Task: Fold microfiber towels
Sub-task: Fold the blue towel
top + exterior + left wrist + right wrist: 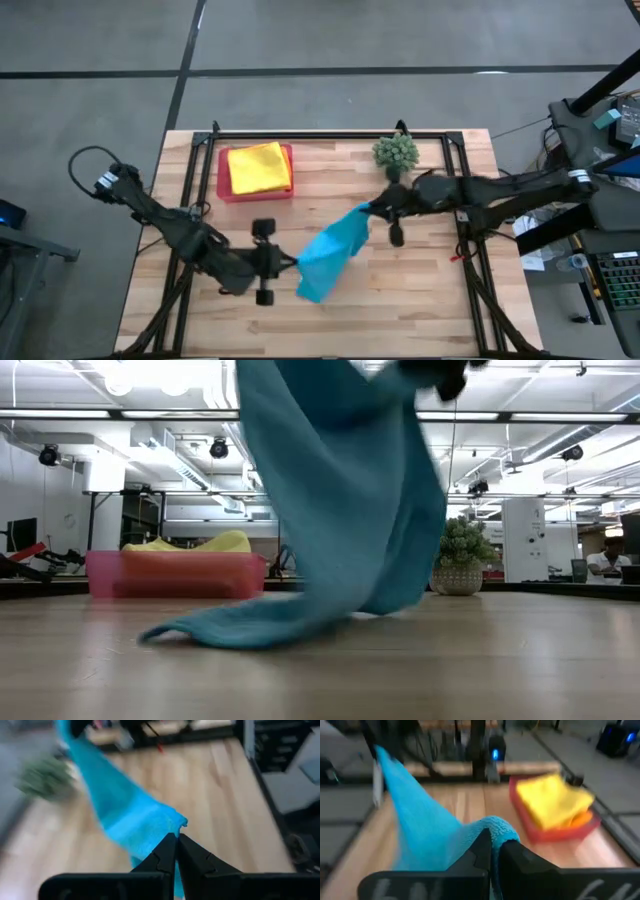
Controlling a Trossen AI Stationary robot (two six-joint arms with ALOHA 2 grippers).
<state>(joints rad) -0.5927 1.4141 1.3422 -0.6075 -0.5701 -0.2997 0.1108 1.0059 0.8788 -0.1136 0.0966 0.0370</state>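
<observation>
1. Turquoise towel point(332, 254): stretched slantwise over the middle of the table point(420, 310), held at two ends. In the low view one part is lifted high while its lower edge trails on the wood.
2. Left claw point(292, 262): fingers pressed together on the towel's lower end, near the table's front centre. The left wrist view shows the closed fingertips point(167, 851) pinching a corner of the blue cloth.
3. Right claw point(372, 210): fingers closed on the towel's upper end, near the middle of the table and just in front of the plant. The right wrist view shows the fingertips point(485, 847) shut over a bunched fold of the cloth.
4. Yellow towel point(258, 166): lies on top in the pink tray, at the back of the table on its left half. In the right wrist view an orange towel point(581, 820) shows beneath it at the tray's edge.
5. Pink tray point(222, 189): flat and rectangular, resting on the table well apart from the turquoise towel.
6. Plant ball point(396, 152): spiky, dark green, standing at the back edge of the table to the right of the tray, near the right arm.
7. Background, low view: a room with ceiling lights; a person point(606, 563) is seated at far right beyond the table.
</observation>
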